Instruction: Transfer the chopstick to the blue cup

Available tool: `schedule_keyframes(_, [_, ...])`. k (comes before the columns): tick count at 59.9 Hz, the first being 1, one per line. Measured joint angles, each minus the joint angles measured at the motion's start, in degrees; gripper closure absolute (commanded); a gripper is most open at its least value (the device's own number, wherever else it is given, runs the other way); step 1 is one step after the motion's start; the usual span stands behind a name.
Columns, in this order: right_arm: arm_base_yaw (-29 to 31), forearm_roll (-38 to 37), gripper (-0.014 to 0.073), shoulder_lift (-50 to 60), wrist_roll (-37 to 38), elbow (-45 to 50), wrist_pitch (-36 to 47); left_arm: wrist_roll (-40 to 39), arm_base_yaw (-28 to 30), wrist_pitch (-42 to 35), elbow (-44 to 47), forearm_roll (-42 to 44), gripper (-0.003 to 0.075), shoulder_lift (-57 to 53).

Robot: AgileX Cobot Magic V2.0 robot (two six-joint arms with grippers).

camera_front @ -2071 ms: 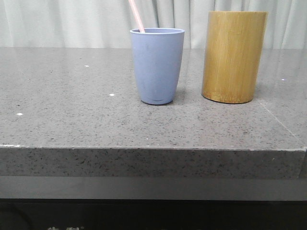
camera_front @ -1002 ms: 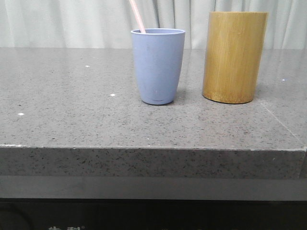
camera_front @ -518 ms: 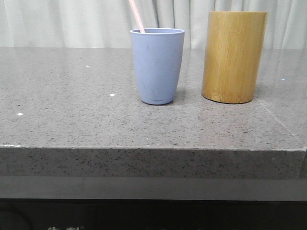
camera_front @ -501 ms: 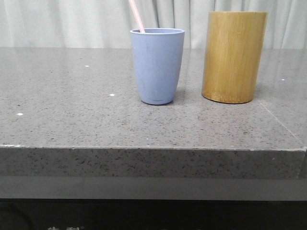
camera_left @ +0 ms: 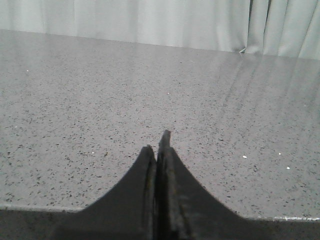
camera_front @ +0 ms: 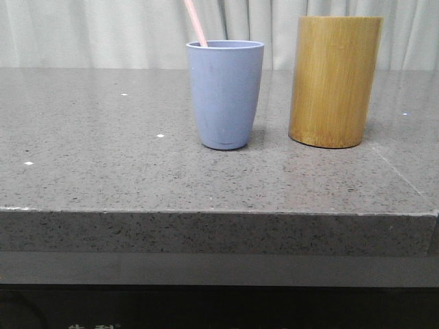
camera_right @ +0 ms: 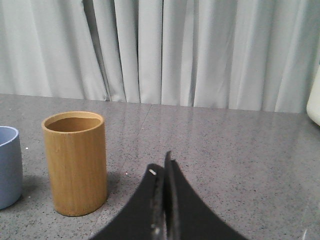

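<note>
The blue cup (camera_front: 225,94) stands upright near the middle of the grey stone table. A pale pink chopstick (camera_front: 195,22) sticks out of its left rim, leaning left; only its upper part shows. The cup's edge also shows in the right wrist view (camera_right: 9,166). Neither gripper shows in the front view. My left gripper (camera_left: 159,146) is shut and empty over bare table. My right gripper (camera_right: 162,165) is shut and empty, to the right of the bamboo holder and apart from it.
A tall tan bamboo cylinder (camera_front: 334,81) stands right of the blue cup, also in the right wrist view (camera_right: 75,162), open top showing nothing inside. The table's front edge (camera_front: 219,212) runs across the front view. Grey curtains hang behind. A white object (camera_right: 314,102) sits at the far right.
</note>
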State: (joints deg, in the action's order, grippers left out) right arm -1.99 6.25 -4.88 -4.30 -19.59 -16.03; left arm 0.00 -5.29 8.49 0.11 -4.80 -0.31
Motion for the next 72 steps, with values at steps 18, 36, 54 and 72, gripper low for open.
schedule_keyframes(18, [0.0,0.0,0.0694,0.0,0.0,0.0,0.0,0.0,0.0,-0.1,0.0,0.0,0.0739,0.0])
schedule_keyframes(36, [0.0,2.2,0.0694,0.2,0.0,13.2,7.3,0.0,0.0,-0.2,0.0,0.0,0.0739,0.0])
schedule_keyframes(54, [0.0,5.2,0.0694,5.1,0.0,21.1,7.8,0.0,0.0,-0.2,0.0,0.0,0.0739,0.0])
schedule_keyframes(72, [0.0,5.2,0.0694,5.5,0.0,21.2,7.8,0.0,0.0,-0.2,0.0,0.0,0.0739,0.0])
